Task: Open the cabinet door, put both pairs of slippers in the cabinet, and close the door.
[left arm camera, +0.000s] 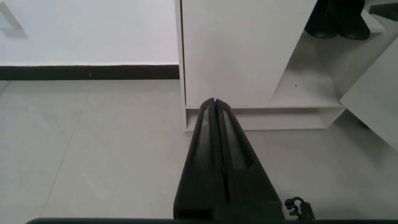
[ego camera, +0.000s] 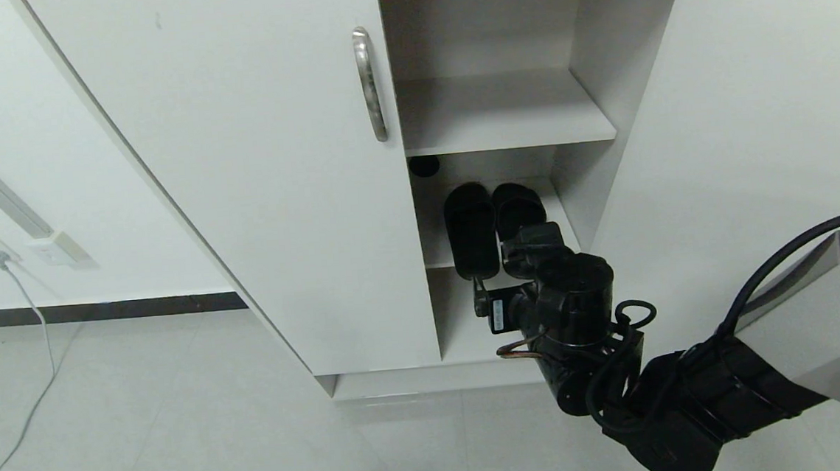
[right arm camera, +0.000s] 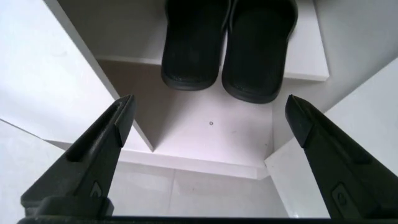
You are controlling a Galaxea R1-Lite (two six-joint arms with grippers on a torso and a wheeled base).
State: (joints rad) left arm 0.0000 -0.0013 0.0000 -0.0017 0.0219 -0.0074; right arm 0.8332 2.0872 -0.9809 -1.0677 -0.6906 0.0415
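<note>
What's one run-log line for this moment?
right hand: open, facing slippers | slippers: one pair on cabinet shelf | left hand: shut | door: open

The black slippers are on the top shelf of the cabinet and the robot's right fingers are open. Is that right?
Not quite. The head view shows the black slippers on the lower shelf, under the top shelf, not on it. The right gripper does have its fingers open.

The cabinet (ego camera: pixel 238 167) is smooth and white, its handle (ego camera: pixel 369 84) shiny metal. The slippers (ego camera: pixel 471 232) look like dull black rubber.
</note>
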